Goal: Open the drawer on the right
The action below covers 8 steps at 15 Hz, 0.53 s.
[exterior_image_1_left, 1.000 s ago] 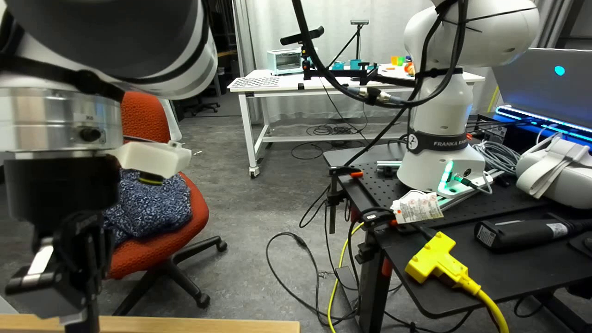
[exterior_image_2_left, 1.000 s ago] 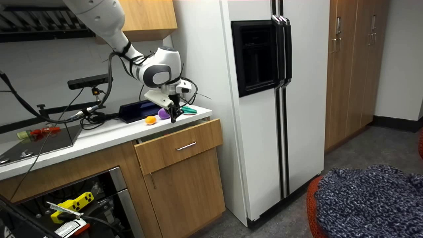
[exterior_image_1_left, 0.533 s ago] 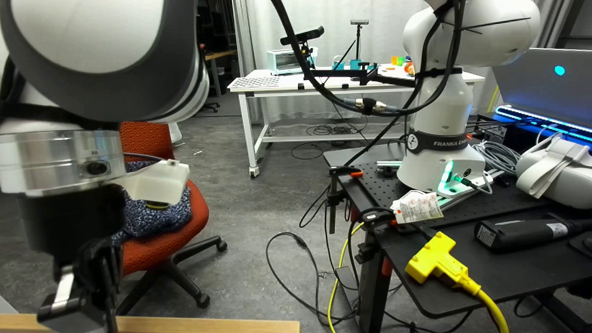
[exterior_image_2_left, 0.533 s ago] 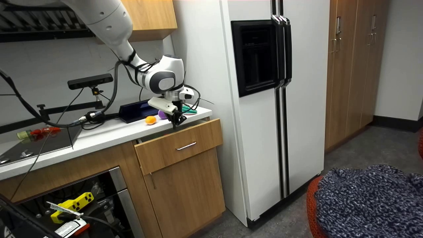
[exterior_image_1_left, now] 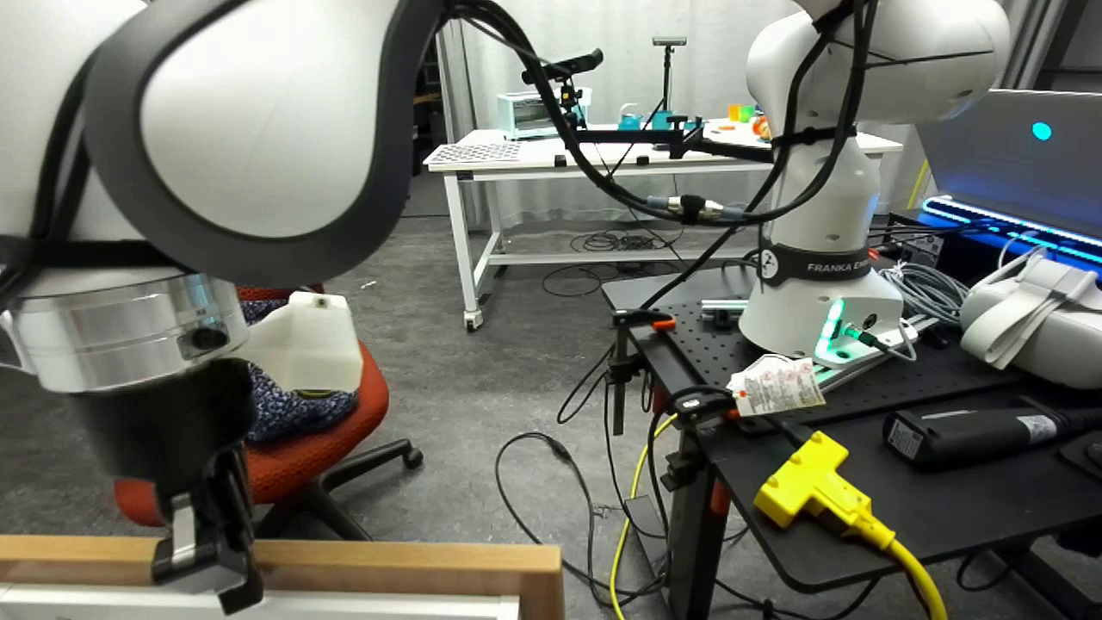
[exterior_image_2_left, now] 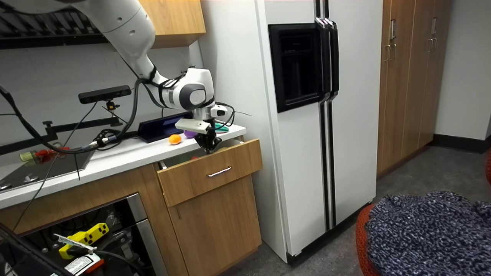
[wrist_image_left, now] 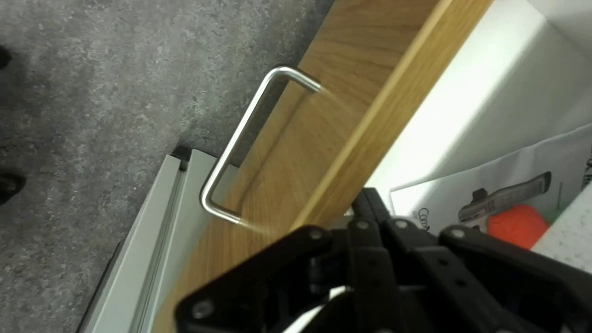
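Observation:
The drawer has a light wood front board (exterior_image_2_left: 191, 182) with a silver bar handle (exterior_image_2_left: 219, 172), and it stands partly open under the white counter. Its wooden rim shows in an exterior view (exterior_image_1_left: 430, 555) and in the wrist view (wrist_image_left: 393, 111), with white inside walls behind it. My gripper (wrist_image_left: 370, 203) is shut with nothing between its fingers. Its fingertips reach down inside the drawer, right behind the front board, and look to be against its inner face. The gripper also shows at the rim in both exterior views (exterior_image_1_left: 241, 594) (exterior_image_2_left: 208, 148). The handle is free of the gripper.
A paper sheet (wrist_image_left: 444, 199) and a red object (wrist_image_left: 518, 225) lie in the drawer. An orange (exterior_image_2_left: 175, 139) and a purple object (exterior_image_2_left: 190, 134) are on the counter (exterior_image_2_left: 126, 161). The white fridge (exterior_image_2_left: 245, 115) stands beside the drawer. A red chair (exterior_image_1_left: 370, 405) stands beyond it.
My gripper has come down from above the counter edge into the drawer behind the front board. The drawer has slid a little further out in the last half second.

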Available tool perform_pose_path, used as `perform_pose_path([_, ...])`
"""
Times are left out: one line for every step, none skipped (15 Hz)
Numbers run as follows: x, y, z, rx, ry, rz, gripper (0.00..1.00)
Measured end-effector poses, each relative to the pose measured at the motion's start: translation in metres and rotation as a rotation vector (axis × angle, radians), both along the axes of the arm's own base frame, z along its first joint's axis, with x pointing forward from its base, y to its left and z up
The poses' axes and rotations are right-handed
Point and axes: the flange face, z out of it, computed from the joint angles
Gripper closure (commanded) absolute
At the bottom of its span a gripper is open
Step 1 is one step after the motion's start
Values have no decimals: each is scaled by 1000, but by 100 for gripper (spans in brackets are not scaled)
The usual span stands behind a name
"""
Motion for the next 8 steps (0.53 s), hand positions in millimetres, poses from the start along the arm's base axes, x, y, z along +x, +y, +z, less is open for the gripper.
perform_pose_path([0,-4,-2,-33,-1,12,100])
perform_pose_path([-1,-8,-2,-67,-1,23,100])
perform_pose_path([-2,-13,-3,-103,-1,34,100])
perform_pose_path([-3,-20,-2,-140,1,42,100])
perform_pose_path([-6,-27,-3,-179,1,49,100])
perform_pose_path([-10,-37,-3,-214,3,53,100])
perform_pose_path([-14,-48,-3,-243,5,53,100])
perform_pose_path([-18,-59,-3,-266,9,48,100])
